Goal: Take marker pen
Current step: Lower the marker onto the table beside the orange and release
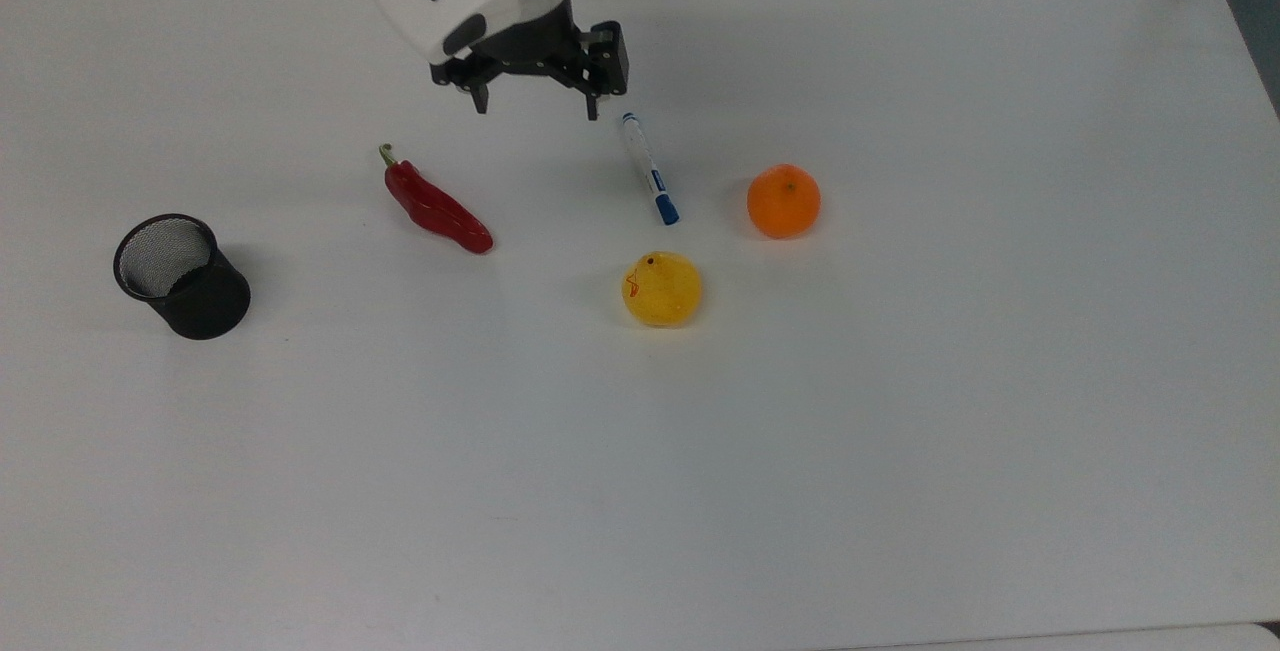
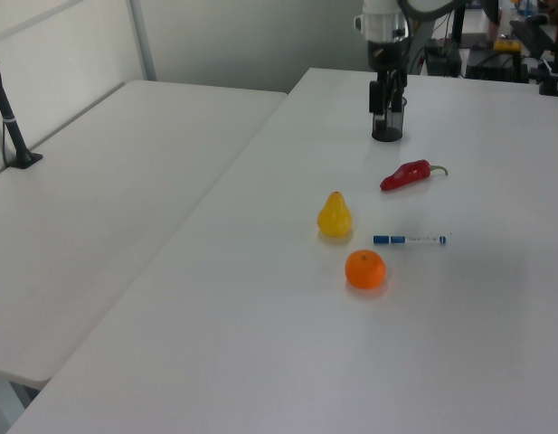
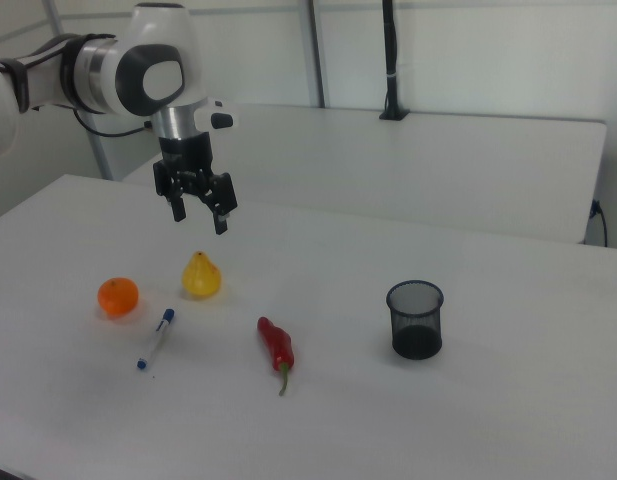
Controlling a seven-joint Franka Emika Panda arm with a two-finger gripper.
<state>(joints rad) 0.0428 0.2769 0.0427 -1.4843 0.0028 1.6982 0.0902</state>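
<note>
Marker pen (image 1: pixel 649 169) flat on table (image 1: pixel 900 411), orange (image 1: pixel 783 201) near; jaws spread, empty.

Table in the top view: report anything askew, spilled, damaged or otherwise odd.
Nothing stands out. The marker pen lies flat, capped, between the red chilli and the orange; the mesh cup stands upright, and the open gripper hangs above the table, holding nothing.

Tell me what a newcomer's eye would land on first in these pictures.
The white arm's black gripper hangs above the table, jaws spread and holding nothing. Below lies the marker pen, flat and untouched, between an orange and a yellow pear. A red chilli and a black mesh cup sit toward the top view's left.
</note>
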